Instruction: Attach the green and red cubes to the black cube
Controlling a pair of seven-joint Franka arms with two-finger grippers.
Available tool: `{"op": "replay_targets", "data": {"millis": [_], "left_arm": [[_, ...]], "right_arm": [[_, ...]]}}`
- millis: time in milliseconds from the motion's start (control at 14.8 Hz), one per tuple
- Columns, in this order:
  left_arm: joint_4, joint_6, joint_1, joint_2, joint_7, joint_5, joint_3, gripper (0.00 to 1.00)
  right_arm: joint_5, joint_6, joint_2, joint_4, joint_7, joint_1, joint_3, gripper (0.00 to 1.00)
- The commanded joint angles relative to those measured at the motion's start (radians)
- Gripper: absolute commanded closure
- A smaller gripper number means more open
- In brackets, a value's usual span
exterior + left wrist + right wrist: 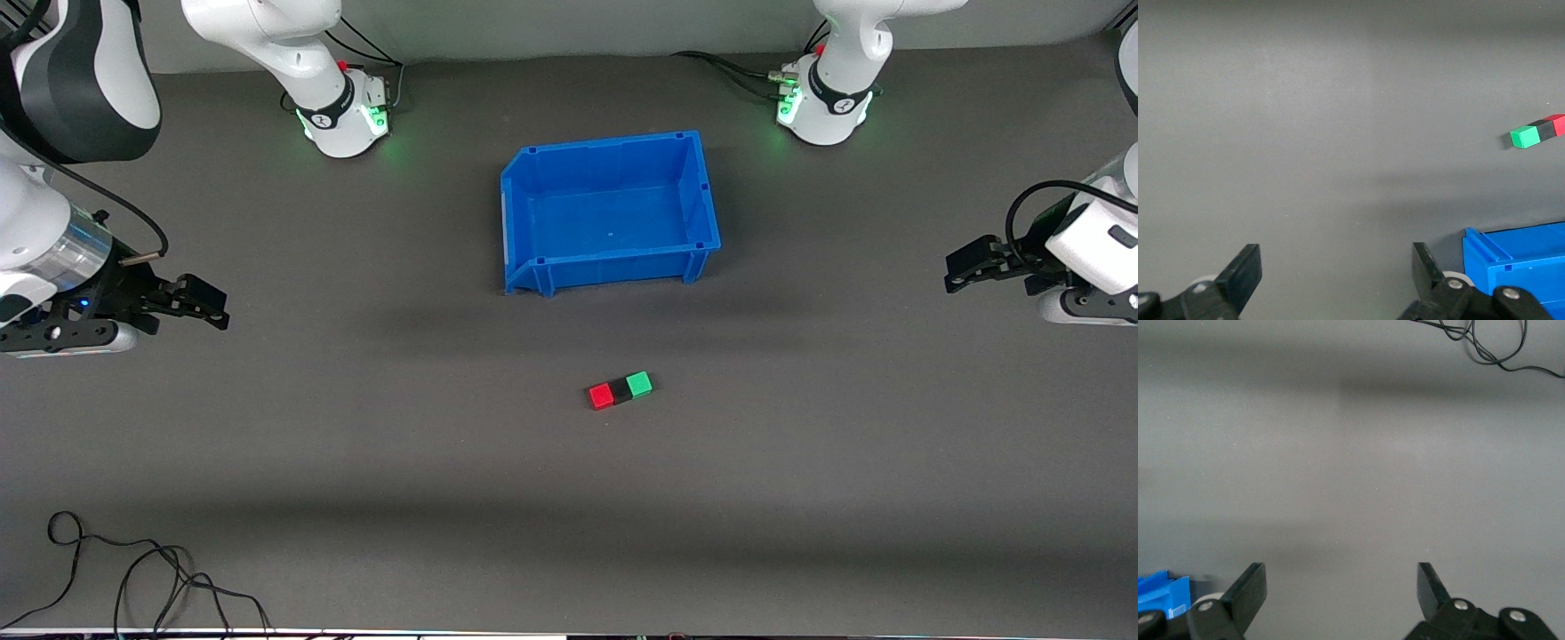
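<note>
Front view: three cubes in one touching row on the grey worktop, nearer the camera than the one blue bin; red cube toward the right arm's end, black cube in the middle and hard to pick out against the mat, green cube toward the left arm's end. Both arms cut off by the picture's edges; left tool and right tool wait over bare worktop at their own ends. A loose cable lies at the near edge. Left wrist view: left tool fingers spread wide, holding nothing; row of cubes at the picture's edge, red one partly cropped; bin corner only. Right wrist view: right tool likewise spread and empty; only a sliver of bin shows, cable partly cropped.
</note>
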Motion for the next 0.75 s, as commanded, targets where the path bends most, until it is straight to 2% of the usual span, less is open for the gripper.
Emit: {"op": "replay_targets", "data": {"millis": [0, 203, 407, 678], "left_arm": [[-0.02, -0.012, -0.005, -0.023, 0.025, 0.014, 0.007, 0.0], [-0.013, -0.017, -0.003, -0.017, 0.028, 0.014, 0.007, 0.0], [-0.01, -0.017, -0.002, -0.016, 0.029, 0.014, 0.008, 0.0], [-0.008, -0.017, -0.002, -0.016, 0.029, 0.014, 0.008, 0.0]], "right_arm": [[-0.015, -0.026, 0.009, 0.042, -0.006, 0.016, -0.004, 0.0], [-0.013, -0.032, 0.014, 0.079, -0.008, 0.01, -0.013, 0.0], [-0.013, -0.096, 0.017, 0.082, -0.011, 0.01, -0.024, 0.0], [-0.013, -0.096, 0.023, 0.082, -0.011, 0.017, -0.023, 0.0]]}}
